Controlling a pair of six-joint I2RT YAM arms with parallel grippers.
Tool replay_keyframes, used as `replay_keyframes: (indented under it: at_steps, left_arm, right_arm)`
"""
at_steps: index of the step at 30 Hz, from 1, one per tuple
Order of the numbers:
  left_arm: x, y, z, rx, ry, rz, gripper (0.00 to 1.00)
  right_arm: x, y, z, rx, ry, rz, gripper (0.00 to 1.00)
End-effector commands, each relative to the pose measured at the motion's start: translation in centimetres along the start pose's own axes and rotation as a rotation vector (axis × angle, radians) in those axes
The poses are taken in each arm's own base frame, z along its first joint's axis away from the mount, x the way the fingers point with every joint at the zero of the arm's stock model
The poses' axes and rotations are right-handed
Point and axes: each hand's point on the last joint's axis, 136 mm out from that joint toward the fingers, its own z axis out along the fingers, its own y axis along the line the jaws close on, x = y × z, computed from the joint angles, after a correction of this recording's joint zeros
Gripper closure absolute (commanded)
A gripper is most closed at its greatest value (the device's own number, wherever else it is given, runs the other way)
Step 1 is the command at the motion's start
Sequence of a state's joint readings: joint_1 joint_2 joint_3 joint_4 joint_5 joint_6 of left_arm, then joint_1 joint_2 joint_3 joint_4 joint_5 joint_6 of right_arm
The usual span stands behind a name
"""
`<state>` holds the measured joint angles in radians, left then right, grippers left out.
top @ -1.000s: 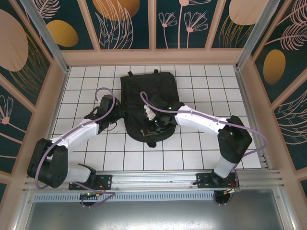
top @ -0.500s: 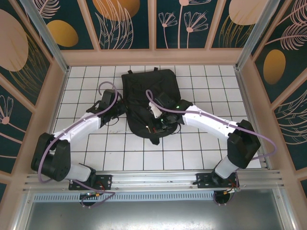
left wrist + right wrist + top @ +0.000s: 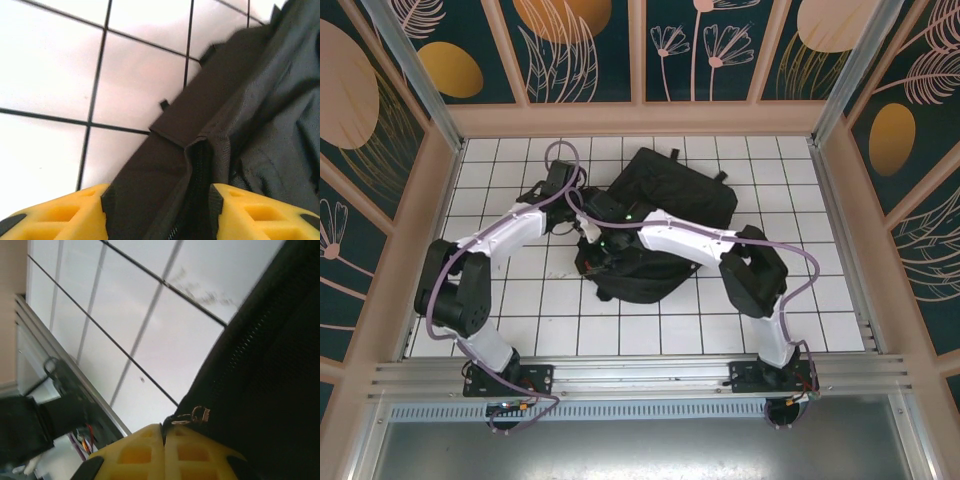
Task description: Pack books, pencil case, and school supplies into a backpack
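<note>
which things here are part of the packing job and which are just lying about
job: large black fabric backpack; left gripper at its zipped edge; right gripper at its small metal zip pull
just around: white tiled tabletop; teal leaf-patterned wall panels

Blk backpack (image 3: 682, 190), wht grid-lined table (image 3: 620, 336)
</note>
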<state>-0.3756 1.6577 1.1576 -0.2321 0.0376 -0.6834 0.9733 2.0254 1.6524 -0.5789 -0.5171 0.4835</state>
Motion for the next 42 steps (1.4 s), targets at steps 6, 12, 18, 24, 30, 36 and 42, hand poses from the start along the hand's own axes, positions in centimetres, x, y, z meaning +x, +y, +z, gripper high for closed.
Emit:
replay_keyframes:
  at_steps: [6,12,18,24,30,36,42]
  left_arm:
    - [-3.2,3.8,-8.3,-0.053,-0.167,-0.06,0.47]
    - [2.1,4.6,-7.0,0.02,-0.029,-0.075,0.51]
    - [5.4,4.1,-6.1,0.053,0.04,-0.027,0.55]
    - [7.1,3.1,-6.3,0.073,0.066,0.023,0.54]
    - [8.8,3.5,-6.2,0.064,0.093,0.026,0.6]
    - [9.8,3.4,-5.7,0.08,0.119,0.016,0.61]
    - [9.5,1.9,-6.5,0.136,0.119,0.01,0.54]
  right_arm:
    - [-2.9,2.3,-2.1,-0.119,-0.114,0.018,1.0]
    - [-0.5,-0.2,-2.4,-0.036,-0.159,0.009,1.0]
    - [1.5,-1.0,-3.3,-0.074,-0.242,0.007,1.0]
    - [1.8,-1.0,-3.3,-0.084,-0.244,0.014,1.0]
    - [1.6,-0.7,-3.0,-0.096,-0.227,0.024,1.0]
    - [1.3,0.0,-3.1,-0.106,-0.22,0.013,1.0]
    - [1.3,-0.3,-2.6,-0.094,-0.202,0.016,1.0]
